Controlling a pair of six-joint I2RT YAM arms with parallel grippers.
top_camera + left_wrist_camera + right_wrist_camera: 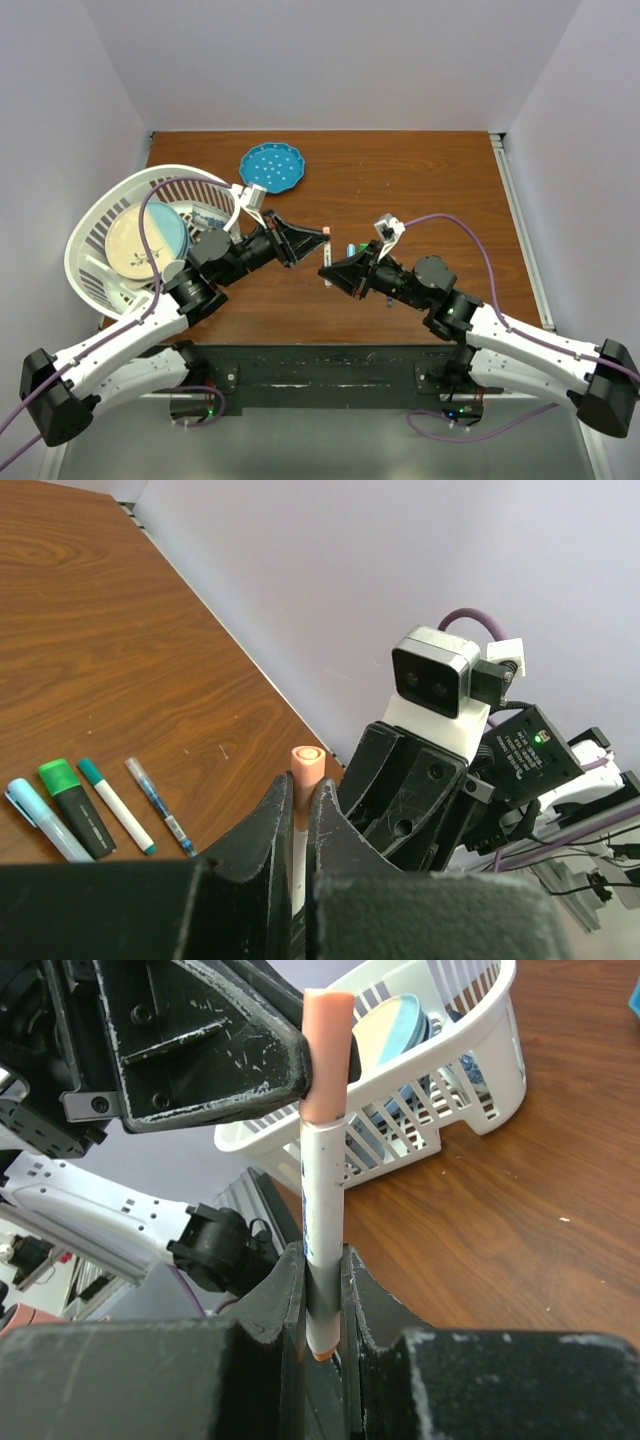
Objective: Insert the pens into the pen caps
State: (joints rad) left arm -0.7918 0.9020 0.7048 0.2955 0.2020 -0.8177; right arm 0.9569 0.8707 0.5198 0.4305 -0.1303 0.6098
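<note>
**Two claws share one capped pen above the worktop**

The brown wooden worktop (420, 180) carries a white slatted basket (95, 215) at its left edge. A cream-and-blue plate (145, 240) lies in the basket, and a blue dotted plate (271, 167) sits to the right of the basket, toward the back wall. Both arms reach inward and meet near the middle.

The left claw (303, 815) is closed on a salmon-pink cap (328, 1050), whose round end sticks out past the fingertips. The right claw (322, 1280) is clamped around the lower barrel of a white-barrelled pen (320, 1190), which stands upright between its fingers in the right wrist view. The cap sits on the pen's upper end, so the two claws hold one piece between them, raised off the wood.

Four more pens lie side by side on the worktop near the claws:
- a light-blue pen (35, 815)
- a green-capped highlighter (75, 810)
- a teal-capped white pen (118, 808)
- a slim clear pen (160, 808)
</note>
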